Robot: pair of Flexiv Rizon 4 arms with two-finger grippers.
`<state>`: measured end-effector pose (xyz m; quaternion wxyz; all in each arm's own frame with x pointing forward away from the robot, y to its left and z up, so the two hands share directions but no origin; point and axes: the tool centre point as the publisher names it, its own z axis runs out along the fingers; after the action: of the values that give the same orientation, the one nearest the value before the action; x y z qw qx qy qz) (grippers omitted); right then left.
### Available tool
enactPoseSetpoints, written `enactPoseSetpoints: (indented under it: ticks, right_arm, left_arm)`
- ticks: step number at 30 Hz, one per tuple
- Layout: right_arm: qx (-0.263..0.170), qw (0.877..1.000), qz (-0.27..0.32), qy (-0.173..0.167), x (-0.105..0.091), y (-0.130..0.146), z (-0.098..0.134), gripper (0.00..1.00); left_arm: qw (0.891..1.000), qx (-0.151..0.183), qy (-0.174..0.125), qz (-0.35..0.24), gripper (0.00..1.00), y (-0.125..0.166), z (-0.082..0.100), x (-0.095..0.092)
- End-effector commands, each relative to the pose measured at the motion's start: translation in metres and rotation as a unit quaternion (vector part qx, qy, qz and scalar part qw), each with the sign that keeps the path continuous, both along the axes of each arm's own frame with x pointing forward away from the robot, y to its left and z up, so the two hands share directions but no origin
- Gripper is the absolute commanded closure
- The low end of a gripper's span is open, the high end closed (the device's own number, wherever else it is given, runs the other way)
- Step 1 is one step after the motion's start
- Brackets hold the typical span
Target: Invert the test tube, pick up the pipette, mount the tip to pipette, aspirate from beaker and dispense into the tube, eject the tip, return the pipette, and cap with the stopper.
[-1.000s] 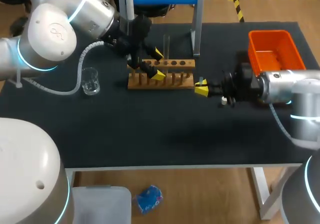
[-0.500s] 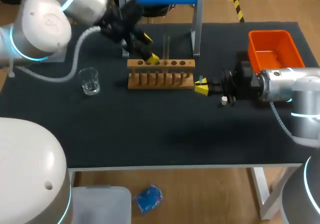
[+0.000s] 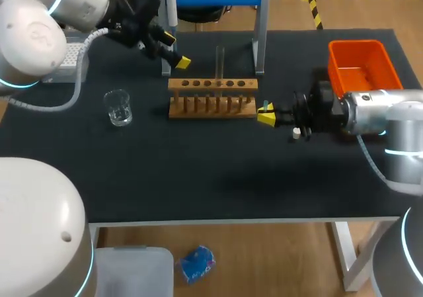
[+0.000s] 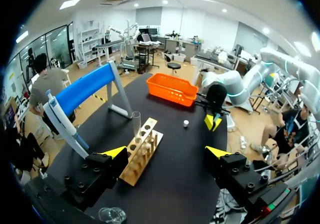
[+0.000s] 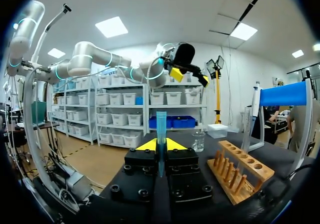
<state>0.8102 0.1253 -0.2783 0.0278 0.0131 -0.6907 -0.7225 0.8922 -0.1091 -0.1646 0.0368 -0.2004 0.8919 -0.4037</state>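
A clear test tube (image 3: 220, 60) stands upright in the wooden rack (image 3: 213, 98). My left gripper (image 3: 175, 50) hovers open and empty behind the rack's left end, close to the pipette (image 3: 170, 2) that hangs on the blue stand. In the left wrist view its fingers (image 4: 114, 152) spread wide above the rack (image 4: 142, 149), with the tube (image 4: 136, 125) ahead and the pipette (image 4: 65, 129) beside them. My right gripper (image 3: 266, 116) sits just right of the rack, shut on a thin blue pipette tip (image 5: 161, 129). A small white stopper (image 3: 297, 134) lies under the right wrist.
A glass beaker (image 3: 119, 107) stands left of the rack. An orange bin (image 3: 363, 64) sits at the back right. A tip box (image 3: 66, 64) is at the back left, partly hidden by my left arm. The blue stand's leg (image 3: 259, 26) rises behind the rack.
My left gripper has lifted away from the rack's left end and swung back and left toward the pipette stand. The right arm and its blue tip have stayed still.
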Motion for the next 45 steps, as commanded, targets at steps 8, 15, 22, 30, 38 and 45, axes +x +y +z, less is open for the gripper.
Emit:
enactPoseSetpoints:
  ticks: [8,15,22,30,38,45]
  right_arm:
    - [0.000,1.000,-0.001,0.000,-0.001,0.000,0.000,1.00]
    - [0.000,1.000,-0.001,0.000,-0.001,0.000,0.000,1.00]
    - [0.000,1.000,-0.001,0.000,-0.001,0.000,0.000,1.00]
    - [0.000,1.000,-0.001,0.000,-0.001,0.000,0.000,1.00]
    - [0.000,1.000,-0.001,0.000,-0.001,0.000,0.000,1.00]
    - [0.000,1.000,-0.001,0.000,-0.001,0.000,0.000,1.00]
  left_arm:
    - [1.000,-0.003,-0.009,0.017,0.00,0.001,-0.010,0.007]
    - [0.984,-0.035,-0.092,0.149,0.00,0.012,-0.049,0.054]
    - [0.954,-0.085,-0.177,0.226,0.00,0.018,-0.045,0.087]
    - [0.924,-0.122,-0.230,0.280,0.00,0.014,-0.032,0.117]
    - [0.920,-0.103,-0.244,0.289,0.00,0.018,-0.027,0.129]
    - [0.920,-0.103,-0.244,0.289,0.00,0.018,-0.027,0.129]
